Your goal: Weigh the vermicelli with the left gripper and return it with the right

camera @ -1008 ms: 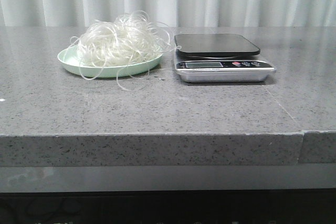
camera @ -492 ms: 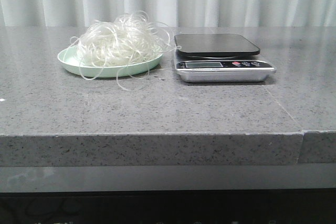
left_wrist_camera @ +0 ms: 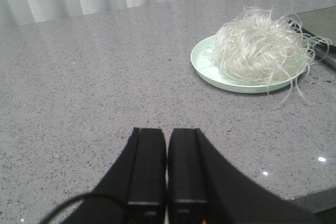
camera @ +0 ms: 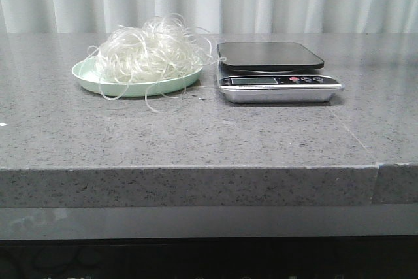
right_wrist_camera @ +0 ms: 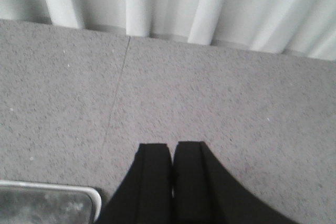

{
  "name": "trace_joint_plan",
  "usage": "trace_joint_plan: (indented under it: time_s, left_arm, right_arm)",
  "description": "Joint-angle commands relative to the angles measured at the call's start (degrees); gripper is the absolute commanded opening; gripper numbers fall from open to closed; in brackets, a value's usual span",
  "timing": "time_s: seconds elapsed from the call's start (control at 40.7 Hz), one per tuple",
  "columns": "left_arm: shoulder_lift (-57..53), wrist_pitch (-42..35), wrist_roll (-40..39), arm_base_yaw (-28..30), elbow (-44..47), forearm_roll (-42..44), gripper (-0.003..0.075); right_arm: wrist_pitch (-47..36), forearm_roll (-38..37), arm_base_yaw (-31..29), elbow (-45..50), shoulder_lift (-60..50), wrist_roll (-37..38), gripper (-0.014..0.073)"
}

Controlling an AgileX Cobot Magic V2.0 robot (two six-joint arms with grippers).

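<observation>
The vermicelli [camera: 149, 53] sits heaped on a pale green plate [camera: 88, 75] toward the back edge of the bench [camera: 196, 135], left of its middle, with loose strands trailing over the plate's rim onto the stone. Just beside the plate on its right stands the scale [camera: 277, 73], its dark pan bare; a few strands reach toward it, though whether they touch it is hard to tell. Neither arm shows in the front view. The left gripper [left_wrist_camera: 167, 169] hovers over bare bench well apart from the plate, fingers pressed together and holding nothing. The right gripper [right_wrist_camera: 172, 174] is likewise closed and empty, near the scale's corner, facing the curtain [right_wrist_camera: 173, 3] behind the back edge.
</observation>
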Motion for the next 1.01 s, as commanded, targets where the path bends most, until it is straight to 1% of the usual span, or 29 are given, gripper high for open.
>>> trace_joint_plan:
  time_s: [0.0, 0.246, 0.393, 0.639, 0.762, 0.885, 0.984]
  left_arm:
    - [0.6, -4.1, -0.7, -0.5, -1.4, 0.7, 0.0138]
    - [0.6, -4.1, -0.7, -0.5, -1.4, 0.7, 0.0138]
    - [0.6, -4.1, -0.7, -0.5, -1.4, 0.7, 0.0138]
    - [0.6, -4.1, -0.7, -0.5, -1.4, 0.7, 0.0138]
    - [0.6, -4.1, -0.7, -0.5, -1.4, 0.7, 0.0138]
    - [0.6, -4.1, -0.7, -0.5, -1.4, 0.7, 0.0138]
    - [0.6, -4.1, -0.7, -0.5, -1.4, 0.7, 0.0138]
  right_arm:
    - [-8.2, -0.9, -0.8, 6.2, -8.3, 0.2, 0.0157]
    - [-13.9, -0.9, -1.0, 25.0, -23.7, 0.2, 0.0157]
    - [-14.9, -0.9, -1.0, 35.3, -33.5, 0.2, 0.0157]
    - [-22.1, -0.3, -1.0, 52.8, -49.4, 0.2, 0.0157]
    - [-24.5, 0.0, -1.0, 59.0, -55.9, 0.2, 0.0157]
    - [-22.8, 1.4, -1.0, 63.2, -61.2, 0.2, 0.0157]
    - [-23.4, 3.3, -1.0, 66.6, -65.1, 0.2, 0.0157]
